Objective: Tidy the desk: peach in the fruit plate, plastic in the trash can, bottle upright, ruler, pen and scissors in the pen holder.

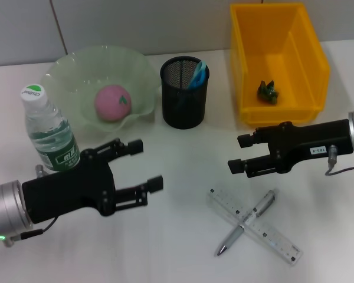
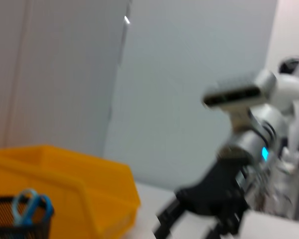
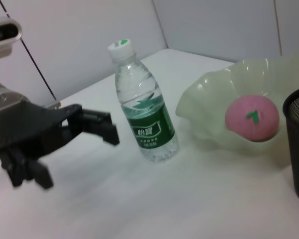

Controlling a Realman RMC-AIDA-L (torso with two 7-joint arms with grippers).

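A pink peach lies in the pale green fruit plate. The water bottle stands upright just left of my left gripper, which is open and empty. Blue-handled scissors stick out of the black mesh pen holder. A clear ruler and a silver pen lie crossed on the table. My right gripper hovers open above them. Green plastic sits in the yellow trash can.
The white table ends at a grey wall behind the plate, holder and bin. The bottle stands close to the plate's front left rim.
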